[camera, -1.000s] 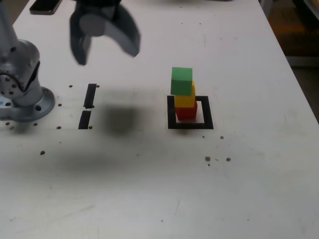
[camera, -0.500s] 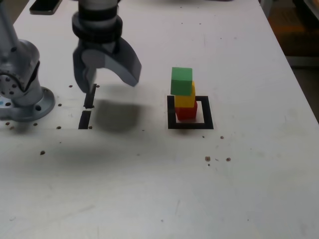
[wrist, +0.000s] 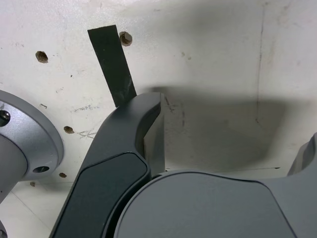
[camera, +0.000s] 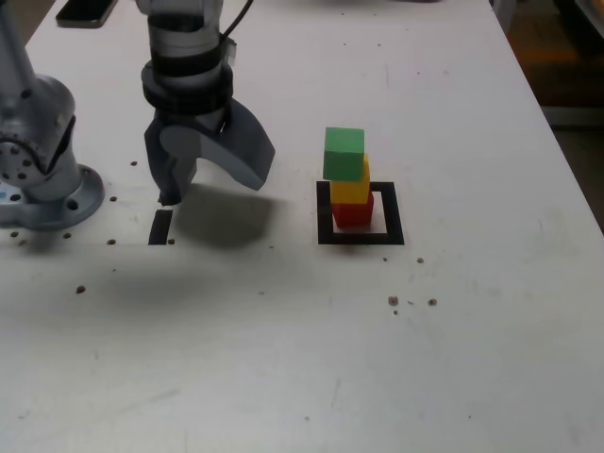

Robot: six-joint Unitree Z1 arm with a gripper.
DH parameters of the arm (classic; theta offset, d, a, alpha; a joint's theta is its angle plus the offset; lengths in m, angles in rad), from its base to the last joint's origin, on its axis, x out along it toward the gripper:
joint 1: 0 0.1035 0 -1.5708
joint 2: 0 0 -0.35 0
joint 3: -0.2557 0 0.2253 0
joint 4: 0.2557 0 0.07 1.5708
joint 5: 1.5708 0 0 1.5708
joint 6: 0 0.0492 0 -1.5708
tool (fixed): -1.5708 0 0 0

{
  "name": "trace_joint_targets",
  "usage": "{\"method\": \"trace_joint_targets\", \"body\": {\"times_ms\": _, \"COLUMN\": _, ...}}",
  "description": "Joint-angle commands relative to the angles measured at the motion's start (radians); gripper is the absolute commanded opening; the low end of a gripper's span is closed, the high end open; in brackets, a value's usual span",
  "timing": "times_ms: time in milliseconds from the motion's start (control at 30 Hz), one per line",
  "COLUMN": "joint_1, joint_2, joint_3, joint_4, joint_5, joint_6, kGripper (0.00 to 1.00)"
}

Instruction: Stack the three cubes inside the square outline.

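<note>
Cubes: three equal matte blocks stand stacked inside the square outline [camera: 360, 213], well apart from the gripper [camera: 209, 184] and toward the exterior view's right of it. Gripper fingers: two dark grey curved fingers [camera: 241, 151] spread wide, nothing between them, tips pointing down close above the table [camera: 472, 359]. In the wrist view one finger [wrist: 129, 144] hangs over bare white surface, its tip just beside the end of a black tape strip [wrist: 111, 64].

Reference landmark: the square outline, a black tape frame with a white centre.
- Red cube [camera: 355, 212]: lowest, resting on the white centre within the frame.
- Yellow cube [camera: 350, 189]: on the red cube, faces roughly aligned.
- Green cube [camera: 343, 154]: on top, shifted slightly toward the exterior view's left, overhanging the yellow one.
- Two short black tape strips, end to end, lie toward the exterior view's left of the outline; the nearer strip [camera: 161, 226] is clear, the farther one is mostly hidden behind the gripper.
- Arm base [camera: 42, 170]: round grey metal flange, farther toward the exterior view's left, beyond the strips.
- Small dark holes [camera: 394, 301] dot the table in front of the outline.
- A dark flat object [camera: 85, 9] lies at the far edge, only partly in frame
</note>
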Motion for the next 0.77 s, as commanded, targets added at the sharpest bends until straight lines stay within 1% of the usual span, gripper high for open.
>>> {"method": "trace_joint_targets", "body": {"times_ms": 0, "joint_1": 0.001, "joint_2": 0.004, "joint_3": 0.006, "joint_4": -0.007, "joint_5": -0.002, "joint_6": 0.0, "kGripper": 0.99}}
{"method": "trace_joint_targets", "body": {"times_ms": 333, "joint_1": 0.001, "joint_2": 0.016, "joint_3": 0.029, "joint_4": -0.046, "joint_5": -0.013, "joint_6": -0.002, "kGripper": 1.0}}
{"method": "trace_joint_targets", "body": {"times_ms": 600, "joint_1": 0.001, "joint_2": 0.026, "joint_3": 0.054, "joint_4": -0.09, "joint_5": -0.016, "joint_6": -0.013, "kGripper": 1.0}}
{"method": "trace_joint_targets", "body": {"times_ms": 733, "joint_1": -0.002, "joint_2": 0.025, "joint_3": 0.068, "joint_4": -0.115, "joint_5": -0.023, "joint_6": -0.015, "kGripper": 1.0}}
